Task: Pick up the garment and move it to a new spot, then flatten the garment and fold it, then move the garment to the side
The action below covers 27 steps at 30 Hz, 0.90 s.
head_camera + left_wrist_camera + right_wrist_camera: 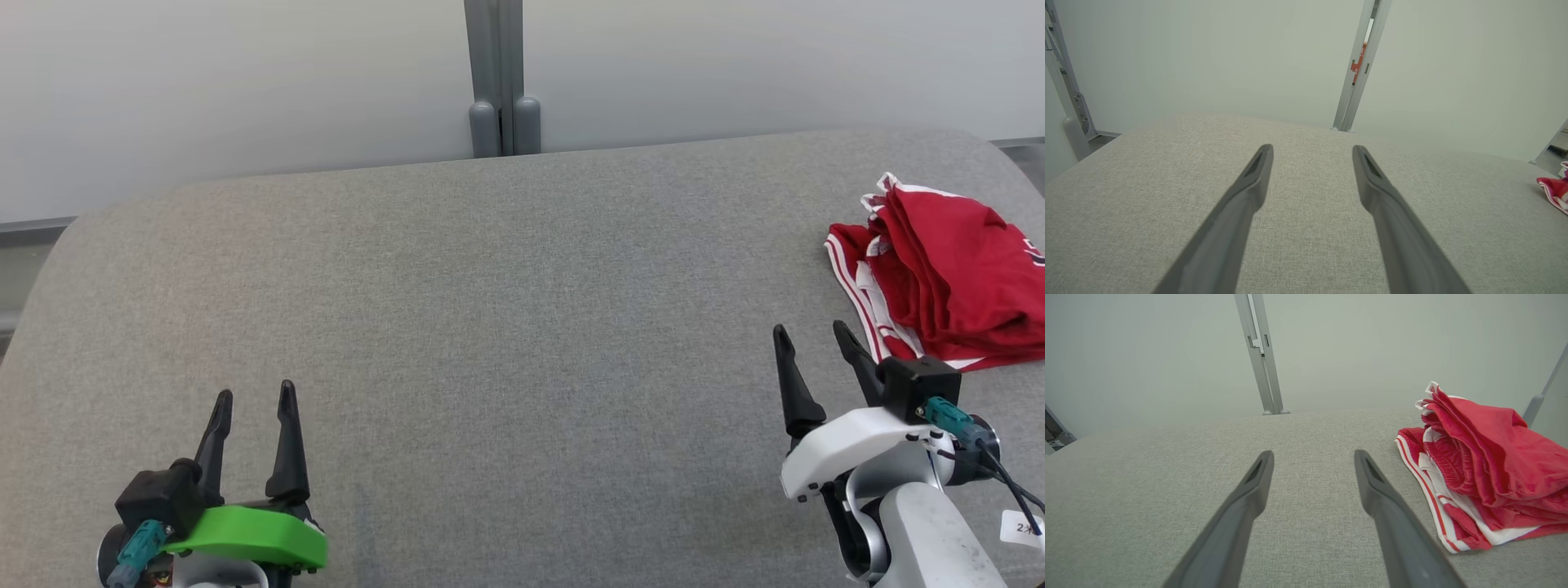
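Observation:
A red garment with white stripes (947,278) lies folded in a loose pile at the right edge of the grey padded surface (506,327); part of it runs past the head view's right edge. The right wrist view has the garment (1486,473) to the right of my fingers, and the left wrist view catches a sliver of the garment (1555,190) at far right. My right gripper (812,339) stands open just left of the garment, not touching it. Over at the lower left, my left gripper (255,396) is open with nothing between its fingers.
A grey metal post (500,82) rises behind the surface's far edge against a pale wall. The surface's corners are rounded, with floor beyond the left side (24,253).

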Tool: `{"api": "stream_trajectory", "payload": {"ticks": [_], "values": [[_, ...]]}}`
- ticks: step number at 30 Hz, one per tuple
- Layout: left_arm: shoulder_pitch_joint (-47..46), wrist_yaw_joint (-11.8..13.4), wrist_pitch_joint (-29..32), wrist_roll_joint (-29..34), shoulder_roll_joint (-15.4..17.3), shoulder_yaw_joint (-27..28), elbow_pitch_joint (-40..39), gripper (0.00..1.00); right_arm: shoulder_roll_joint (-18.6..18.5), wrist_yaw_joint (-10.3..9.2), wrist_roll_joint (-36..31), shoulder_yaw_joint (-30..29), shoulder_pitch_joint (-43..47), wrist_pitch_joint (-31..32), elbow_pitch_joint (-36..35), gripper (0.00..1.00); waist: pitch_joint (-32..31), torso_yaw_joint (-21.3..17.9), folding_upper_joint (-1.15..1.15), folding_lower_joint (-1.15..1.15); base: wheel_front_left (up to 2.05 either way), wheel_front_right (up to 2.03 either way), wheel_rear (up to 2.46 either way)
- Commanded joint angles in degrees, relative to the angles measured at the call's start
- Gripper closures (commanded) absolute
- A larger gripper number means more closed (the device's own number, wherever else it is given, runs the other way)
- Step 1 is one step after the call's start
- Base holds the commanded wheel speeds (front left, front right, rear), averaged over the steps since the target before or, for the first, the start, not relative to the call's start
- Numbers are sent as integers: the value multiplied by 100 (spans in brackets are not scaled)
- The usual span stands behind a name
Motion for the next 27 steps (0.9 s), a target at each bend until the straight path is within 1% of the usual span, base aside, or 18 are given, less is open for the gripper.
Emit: {"api": "stream_trajectory", "payload": {"ticks": [1,8,23,24,27], "values": [[66,-15,0,60,3,5,40,0,3,-6,21,-5,82,-5,20,0,4,-16,0,0,0,0,0],[8,-15,0,59,4,-44,104,0,35,-6,84,-63,89,-23,17,0,39,-53,0,0,0,0,0],[32,-16,0,138,4,56,112,0,41,-6,191,80,-2,-35,85,0,100,-45,0,0,0,0,0],[8,1,0,60,-5,28,112,100,46,1,161,71,13,1,91,100,100,-46,0,0,0,0,0],[49,1,10,14,-25,14,238,100,65,1,184,62,98,17,223,100,100,-46,0,0,0,0,0]]}}
